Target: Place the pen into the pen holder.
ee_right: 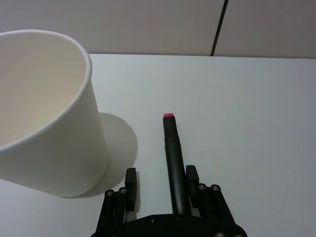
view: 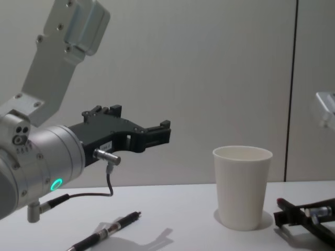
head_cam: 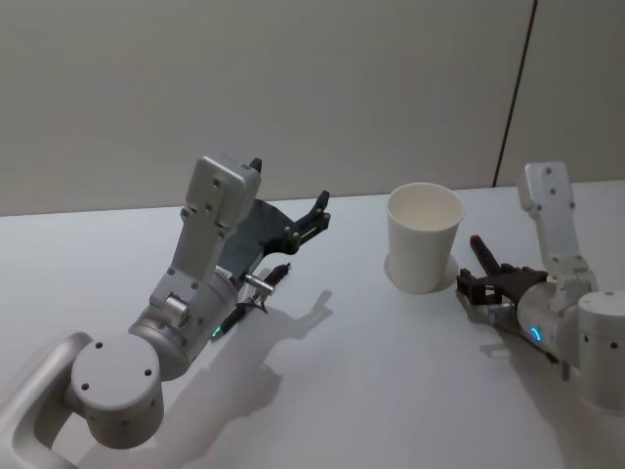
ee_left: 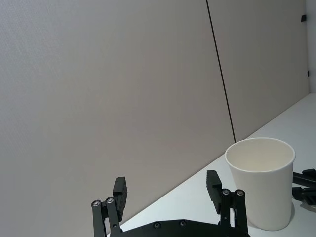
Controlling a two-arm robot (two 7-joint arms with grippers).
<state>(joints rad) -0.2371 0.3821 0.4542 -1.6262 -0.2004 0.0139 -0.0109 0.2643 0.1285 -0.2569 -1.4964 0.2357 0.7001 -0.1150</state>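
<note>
While the right tool (ee_right: 161, 177) straddles the pen (ee_right: 173, 153), the left tool (ee_left: 167, 182) hovers.

Pen holder (head_cam: 424, 237) plain white, no print. Pen (ee_right: 174, 158) black w/ pink-red tip. 2nd pen (view: 111, 228) black + silver bits. Left gripper (ee_left: 167, 182) & right gripper (ee_right: 161, 175) black, left arm (head_cam: 195, 293) silver-grey, teal LED (view: 55, 184). Table (head_cam: 371, 391) white, wall (head_cam: 195, 78) beige.

White table (head_cam: 381, 391), white paper-cup pen holder (head_cam: 423, 244) standing upright right of centre, black-and-silver pen (view: 107, 230) lying flat at left.
</note>
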